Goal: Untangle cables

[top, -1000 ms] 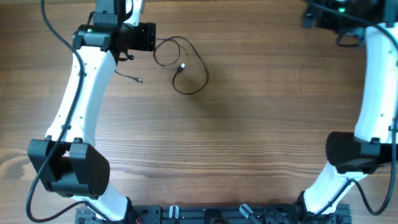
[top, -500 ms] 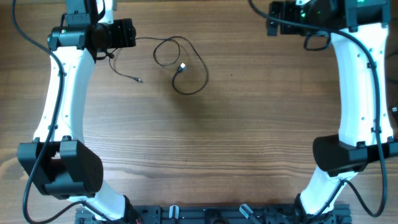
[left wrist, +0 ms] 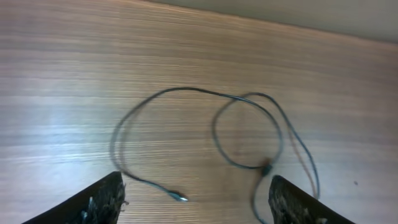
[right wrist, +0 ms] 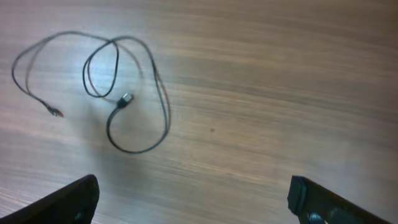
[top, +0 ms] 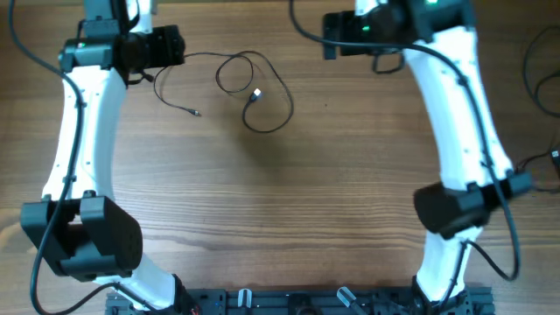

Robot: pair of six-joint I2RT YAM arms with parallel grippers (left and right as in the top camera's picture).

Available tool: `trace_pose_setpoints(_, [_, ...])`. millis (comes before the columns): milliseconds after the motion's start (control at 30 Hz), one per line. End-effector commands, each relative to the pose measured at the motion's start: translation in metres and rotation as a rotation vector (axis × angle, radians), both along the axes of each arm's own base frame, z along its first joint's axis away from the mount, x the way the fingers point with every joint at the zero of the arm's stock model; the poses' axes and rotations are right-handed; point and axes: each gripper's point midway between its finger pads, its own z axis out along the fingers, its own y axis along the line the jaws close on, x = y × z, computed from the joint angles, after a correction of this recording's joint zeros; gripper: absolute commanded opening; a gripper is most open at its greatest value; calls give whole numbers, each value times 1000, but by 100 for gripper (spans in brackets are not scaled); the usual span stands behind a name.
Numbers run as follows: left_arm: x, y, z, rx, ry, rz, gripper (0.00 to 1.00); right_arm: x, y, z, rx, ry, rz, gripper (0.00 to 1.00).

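One thin black cable [top: 256,94] lies in loose overlapping loops on the wooden table at the back, left of centre. One plug end [top: 196,113] trails out to the left. My left gripper [top: 181,47] is open and empty, above the table just left of the cable. In the left wrist view the cable [left wrist: 266,167] lies ahead of the open gripper [left wrist: 199,208], with the plug end [left wrist: 180,198] between the finger tips. My right gripper [top: 331,35] is open and empty, to the right of the cable. In the right wrist view the cable [right wrist: 126,98] lies at the upper left, far from the gripper [right wrist: 196,205].
More dark cables [top: 535,61] lie on the table at the right. A black rail [top: 306,302] runs along the front edge between the two arm bases.
My right arm has swung left from the back right corner toward the middle. My left gripper has pulled back to the left, away from the cable. The cable has not moved.
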Motion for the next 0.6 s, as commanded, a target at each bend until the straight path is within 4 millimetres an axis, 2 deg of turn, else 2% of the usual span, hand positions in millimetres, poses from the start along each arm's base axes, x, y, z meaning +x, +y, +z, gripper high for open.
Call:
trace_pose_setpoints(0, [-5,33,14,-15,-28,107,73,9,30,-32,-18,34,28,100])
trace_pose_setpoints(200, [-8,55,12,73,-14,175,72,25,80,-71,-14,23,102,100])
trace_pose_setpoints(433, [-7,54,8,99,-8,131,76,39,149,-120,14,-23,187,100])
trace_pose_setpoints(567, [-5,46,6,82,-11,80,77,38,176,-147,31,-13,191,100])
